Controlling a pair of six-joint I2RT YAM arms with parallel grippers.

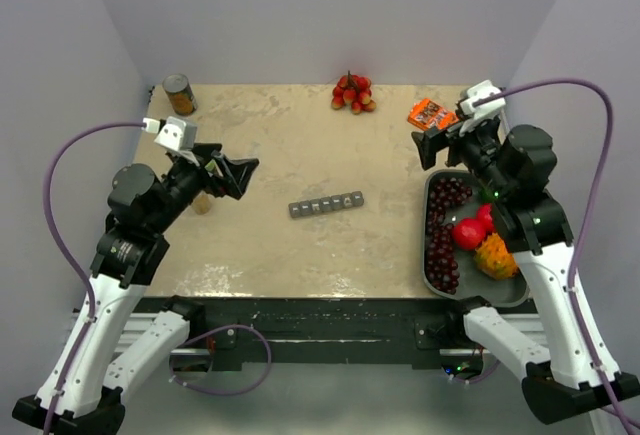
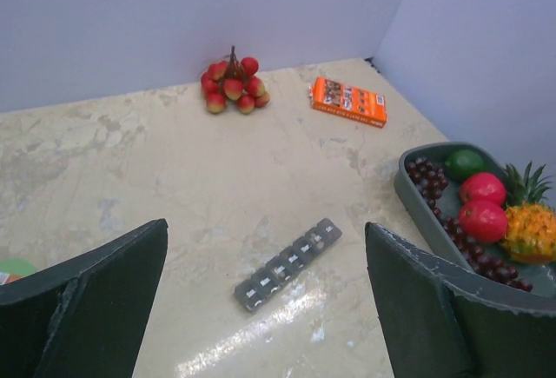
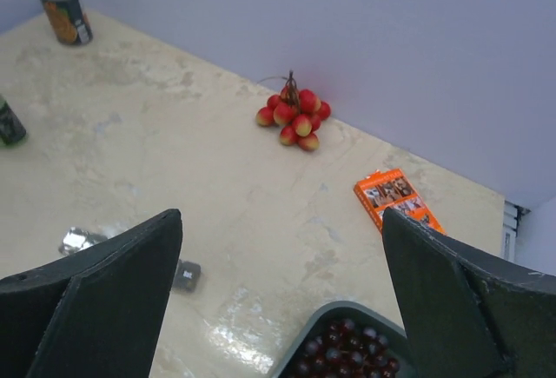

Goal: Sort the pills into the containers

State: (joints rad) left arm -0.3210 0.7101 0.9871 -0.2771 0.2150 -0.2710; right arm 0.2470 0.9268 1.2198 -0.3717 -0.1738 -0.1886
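While the left gripper (image 1: 238,177) is hanging at nine o'clock from the strip of pill containers (image 1: 327,203), its jaws are standing wide apart and gripping nothing. The right gripper (image 1: 432,147) is holding its jaws just as wide and empty, at about two o'clock from the strip, near the far end of the fruit tray (image 1: 490,291). The strip is lying flat near the middle of the table (image 1: 270,135), touching neither gripper. A bunch of red fruit (image 1: 351,93) is sitting at twelve o'clock and a tin can (image 1: 180,94) at ten.

A can (image 1: 179,94) stands far behind the left tool (image 1: 243,178). Red fruits (image 1: 352,93) lie at the back of the bench (image 1: 270,245). An orange box (image 1: 430,113) sits just behind the right tool (image 1: 428,147). A tray (image 2: 417,211) of fruit lies below it.
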